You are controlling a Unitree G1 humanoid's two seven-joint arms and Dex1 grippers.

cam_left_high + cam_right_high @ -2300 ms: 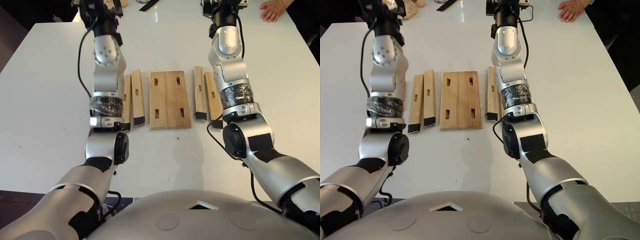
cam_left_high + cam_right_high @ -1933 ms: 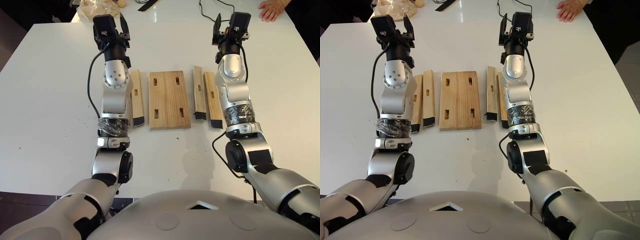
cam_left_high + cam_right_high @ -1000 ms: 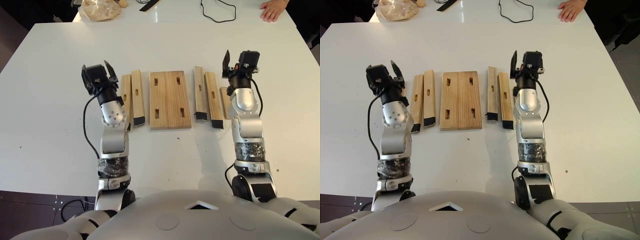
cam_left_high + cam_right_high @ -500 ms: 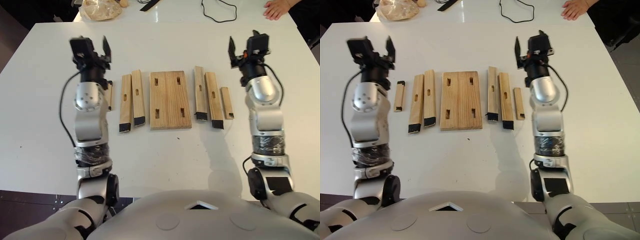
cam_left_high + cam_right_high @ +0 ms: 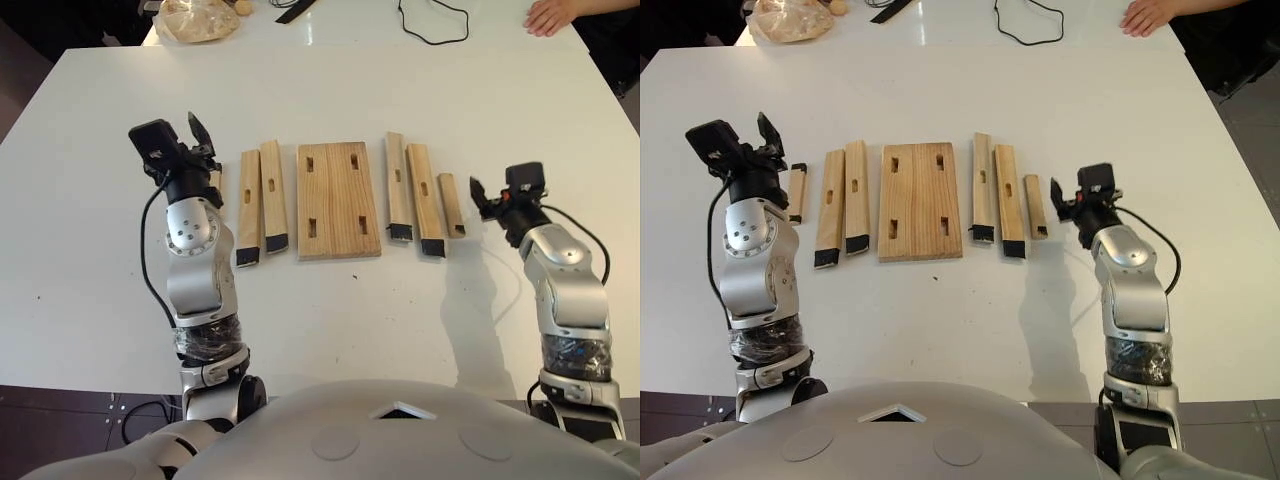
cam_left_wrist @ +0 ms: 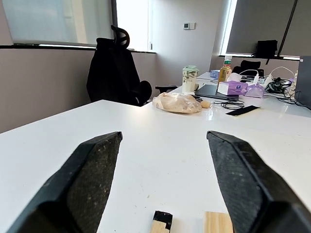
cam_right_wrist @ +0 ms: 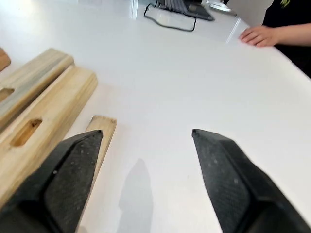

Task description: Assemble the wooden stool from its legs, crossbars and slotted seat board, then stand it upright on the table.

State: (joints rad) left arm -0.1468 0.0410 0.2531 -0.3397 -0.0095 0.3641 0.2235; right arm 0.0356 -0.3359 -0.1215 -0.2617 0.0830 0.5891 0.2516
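White, glossy bench [image 5: 330, 110] carries all the parts lying flat, their long axes parallel and running away from the robot. The seat board [image 5: 340, 200], a pale rectangular plank with four rectangular slots, lies in the middle. The left legs [image 5: 249, 207] and right legs [image 5: 423, 198], two slotted bars per side, flank it with their black-capped ends toward the robot. Outside each pair lies a short bar: the left crossbar [image 5: 797, 192], black end pointing away, and the right crossbar [image 5: 451, 204].

The left claw [image 5: 178, 140] hangs over the left crossbar's far end, spread wide and empty. The right claw [image 5: 497, 192] sits low just right of the right crossbar, also wide and empty. The wrist views add the coarse black pads [image 7: 73, 170], and the right crossbar's square-cut end just beside one; whether they touch is unclear
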